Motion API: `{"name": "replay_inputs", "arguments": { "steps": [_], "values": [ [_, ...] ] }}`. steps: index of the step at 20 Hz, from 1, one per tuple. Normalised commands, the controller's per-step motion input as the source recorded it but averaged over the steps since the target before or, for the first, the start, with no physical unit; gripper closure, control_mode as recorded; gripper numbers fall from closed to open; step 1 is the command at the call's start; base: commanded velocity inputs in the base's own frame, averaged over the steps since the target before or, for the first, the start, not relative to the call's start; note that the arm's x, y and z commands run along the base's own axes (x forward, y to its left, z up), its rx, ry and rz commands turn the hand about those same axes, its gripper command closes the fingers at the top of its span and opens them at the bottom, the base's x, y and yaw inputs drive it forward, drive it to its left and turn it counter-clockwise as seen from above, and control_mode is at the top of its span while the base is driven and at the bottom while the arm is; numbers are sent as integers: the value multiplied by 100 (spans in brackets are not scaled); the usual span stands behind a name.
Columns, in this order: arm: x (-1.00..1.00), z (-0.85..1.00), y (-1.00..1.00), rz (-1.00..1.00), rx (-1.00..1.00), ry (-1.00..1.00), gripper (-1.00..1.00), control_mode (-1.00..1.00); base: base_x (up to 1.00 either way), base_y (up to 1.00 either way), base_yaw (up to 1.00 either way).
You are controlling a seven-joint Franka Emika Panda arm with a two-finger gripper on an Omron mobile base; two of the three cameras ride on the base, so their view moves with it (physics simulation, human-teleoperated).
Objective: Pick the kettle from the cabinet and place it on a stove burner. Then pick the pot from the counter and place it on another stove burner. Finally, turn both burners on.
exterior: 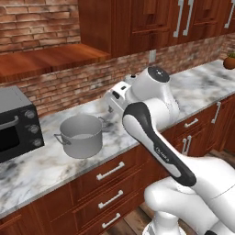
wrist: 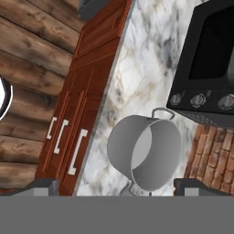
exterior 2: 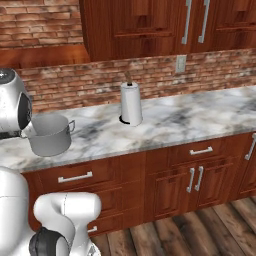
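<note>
In the left base view the robot's white arm (exterior: 151, 119) covers the table (exterior: 41, 170) behind it, but not the right loop handle of the pot (exterior: 81, 136). The black toaster oven (exterior: 16, 124) is cut off by the left edge. At the far right a small reddish-brown round thing (exterior: 229, 62) is cut by the frame and too small to name. In the right base view the arm hides the pot's left side. In the hand view the tool's (wrist: 117, 188) two dark fingertips (wrist: 43, 186) barely rise above the bottom, and the pot's lower handle is cut off there.
</note>
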Motion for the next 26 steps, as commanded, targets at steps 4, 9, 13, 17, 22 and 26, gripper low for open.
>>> {"name": "replay_inputs", "arguments": {
  "steps": [4,9,13,17,22,26],
  "values": [
    [1,-25,6,4,0,1,-100,-100,0,0,0],
    [13,-27,13,1,-2,6,-100,-100,0,0,0],
    [22,-18,14,1,-6,12,-100,-100,0,0,0],
    [33,-9,15,1,-10,11,-100,-100,0,0,0],
    [29,-6,12,2,-9,9,-100,-100,0,0,0],
    [23,-14,12,2,-5,5,-100,-100,0,0,0]
  ]
}}
